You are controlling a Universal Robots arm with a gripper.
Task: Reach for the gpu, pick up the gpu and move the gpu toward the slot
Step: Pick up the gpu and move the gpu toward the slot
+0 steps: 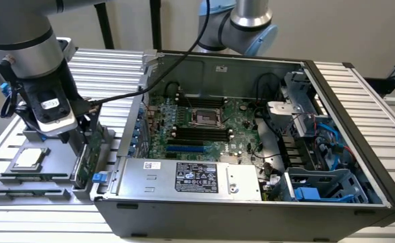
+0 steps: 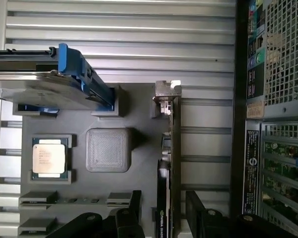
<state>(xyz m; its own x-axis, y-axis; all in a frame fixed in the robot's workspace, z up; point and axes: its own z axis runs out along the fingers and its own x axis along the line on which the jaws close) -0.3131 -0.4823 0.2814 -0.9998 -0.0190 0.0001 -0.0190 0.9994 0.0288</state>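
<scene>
At the exterior view's left, beside the open computer case (image 1: pixel 251 215), the tool (image 1: pixel 82 134) hangs over the gpu (image 1: pixel 86 158), which stands on edge in the grey holder (image 1: pixel 22 195) on the table (image 1: pixel 359 101). In the wrist view the tool (image 2: pixel 165 210) is spread wide and empty, with the gpu (image 2: pixel 175 148) lined up edge-on between its jaws and the silvery bracket (image 2: pixel 167 94) at the far end. To my eye a clean grab wants the jaws centred on the board and square to it, then closing gently.
</scene>
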